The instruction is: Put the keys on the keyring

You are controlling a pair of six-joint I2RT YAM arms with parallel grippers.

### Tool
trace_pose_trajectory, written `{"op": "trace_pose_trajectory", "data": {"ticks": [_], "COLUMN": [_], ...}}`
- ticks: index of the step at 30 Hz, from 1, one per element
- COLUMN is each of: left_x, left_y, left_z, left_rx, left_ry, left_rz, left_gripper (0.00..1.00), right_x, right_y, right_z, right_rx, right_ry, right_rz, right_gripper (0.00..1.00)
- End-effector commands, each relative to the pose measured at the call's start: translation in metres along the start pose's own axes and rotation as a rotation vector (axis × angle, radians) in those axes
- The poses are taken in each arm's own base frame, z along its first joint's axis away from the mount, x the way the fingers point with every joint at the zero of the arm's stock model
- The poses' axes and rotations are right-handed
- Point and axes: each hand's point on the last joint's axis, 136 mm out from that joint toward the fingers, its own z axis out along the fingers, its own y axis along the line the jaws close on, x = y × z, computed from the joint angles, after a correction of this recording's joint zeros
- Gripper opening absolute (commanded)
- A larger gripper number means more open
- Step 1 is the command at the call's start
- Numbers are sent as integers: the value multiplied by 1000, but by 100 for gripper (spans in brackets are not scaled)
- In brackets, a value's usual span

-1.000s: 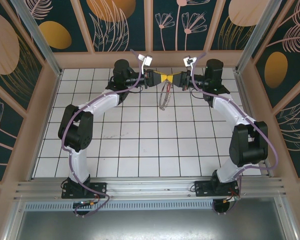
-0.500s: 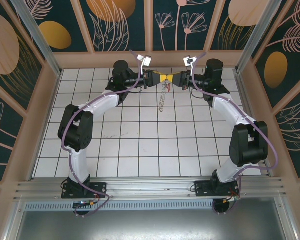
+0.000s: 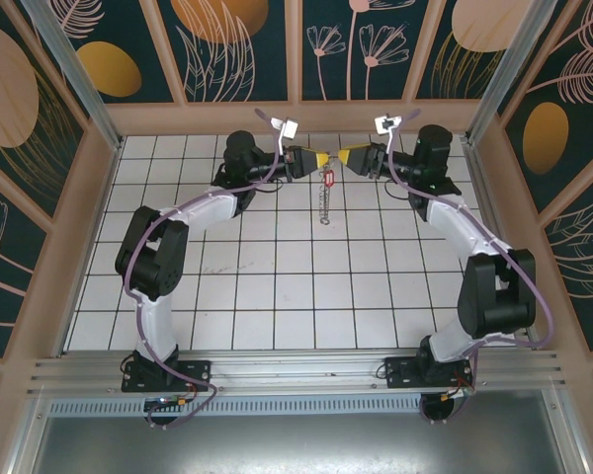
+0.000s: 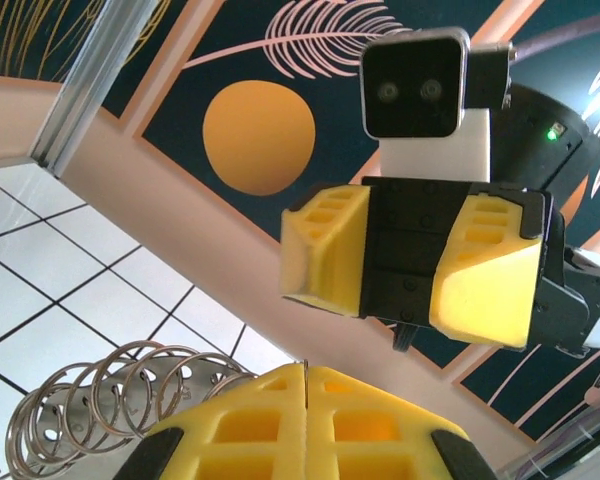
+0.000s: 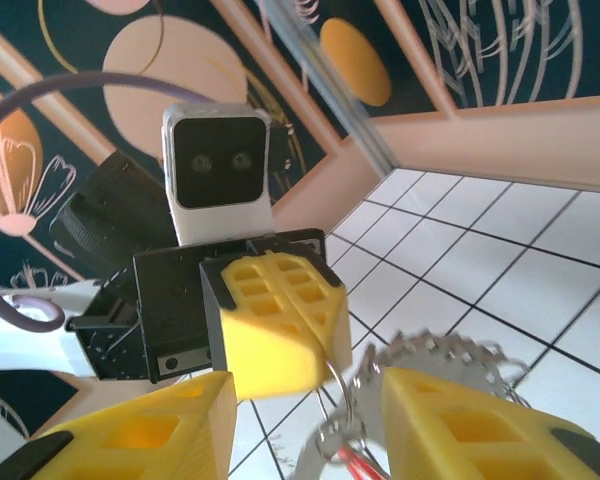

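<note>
Keyring (image 3: pixel 324 202) hangs from clamped left hand (image 3: pixel 319 160) | right hand (image 3: pixel 346 158) parted

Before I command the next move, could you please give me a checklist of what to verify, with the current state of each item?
1. Left fingers shut on the keyring: ok; its thin loop hangs from their closed tips.
2. Right fingers open: ok; there is a plain gap between them.
3. Right fingers clear of the keyring: cannot tell; the loop sits within that gap in the right wrist view.
4. Red key threaded on the loop: cannot tell; it hangs just below the left fingers.
5. Left and right fingers apart from each other: ok in the top view.
6. Keyring's lower end off the table: cannot tell.
</note>
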Motion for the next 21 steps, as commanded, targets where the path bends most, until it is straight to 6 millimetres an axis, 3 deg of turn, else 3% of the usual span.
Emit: {"op": "trace_pose_trajectory", "data": {"ticks": [1,9,21], "left_x": [-41,-53,-52], "left_y": [-49,-65,-79], "left_z": [-9,-16,-14], "left_rx": [73,95,152], "left_ry": [-126,-191,-180], "left_rz": [112,94,82], "left_gripper": [0,0,0], "right_x": [-14,8,14], "right_y": [14,3,22], "right_z": [-15,-22,8], "right_rx": [30,99,22], "right_ry": [-93,-183,-132], "right_rz": [-53,6,-52], "right_gripper": [43,47,51]}}
